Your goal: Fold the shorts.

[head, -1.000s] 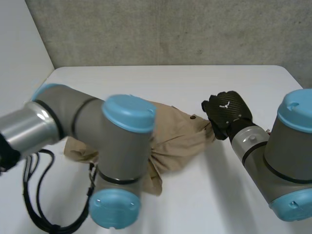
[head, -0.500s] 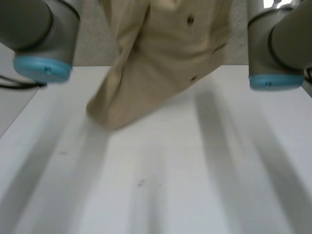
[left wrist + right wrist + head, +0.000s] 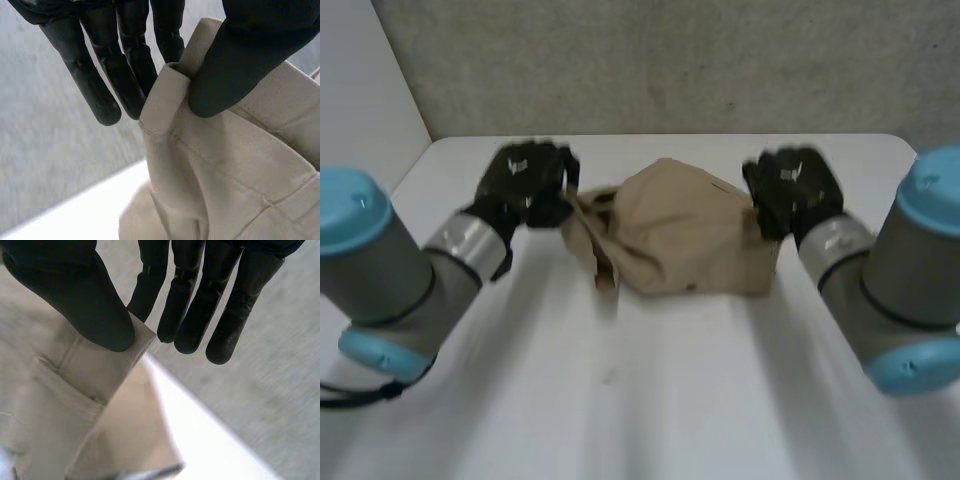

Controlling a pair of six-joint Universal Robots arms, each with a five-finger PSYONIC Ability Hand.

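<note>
One pair of tan shorts (image 3: pixel 685 236) hung over the white tabletop (image 3: pixel 650 400), two hands, left hand (image 3: pixel 527 184) and right hand (image 3: pixel 790 190), each pinching a top corner between thumb and fingers (image 3: pixel 131 60).

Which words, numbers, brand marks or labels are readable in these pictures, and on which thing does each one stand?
No text can be read in any view.
On the back of the left hand: a small white mark, too blurred to read.
On the back of the right hand: a similar white mark, too blurred to read.
On the shorts: no label or print shows.
</note>
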